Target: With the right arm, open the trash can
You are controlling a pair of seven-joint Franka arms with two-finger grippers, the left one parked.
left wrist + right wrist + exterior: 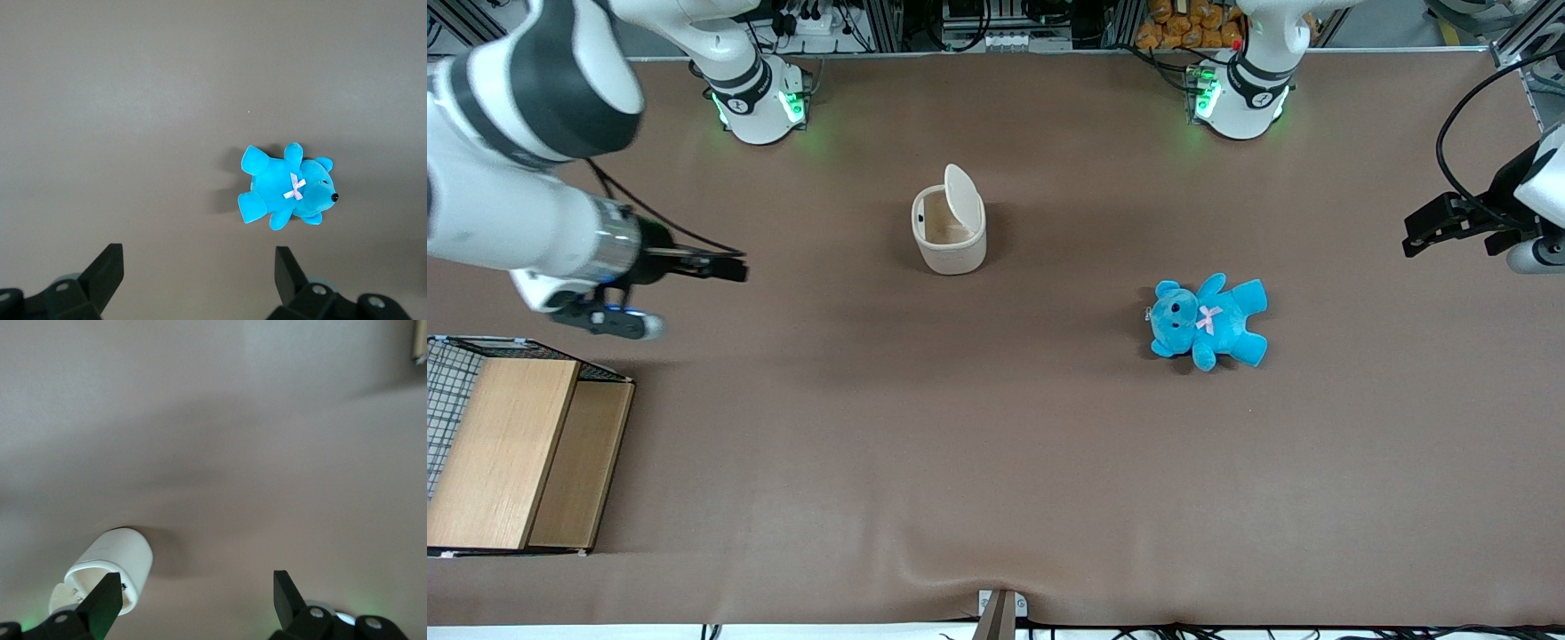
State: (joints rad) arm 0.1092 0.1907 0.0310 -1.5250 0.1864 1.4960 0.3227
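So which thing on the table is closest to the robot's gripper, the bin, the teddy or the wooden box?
The wooden box, just nearer the camera than the gripper. The trash can and blue teddy bear lie farther off.

The gripper [729, 267] is black, on the right arm [516, 178], which is white with dark grey bands. Well away from it, toward the parked arm's end, stands the trash can [950, 233], cream-white outside and tan inside. Farther off that way lies a bright blue teddy bear [1208, 320] with a pink bow. The table [996, 462] is brown. Near the gripper, closer to the front camera, is a light wooden box [511, 453] with black wire mesh.
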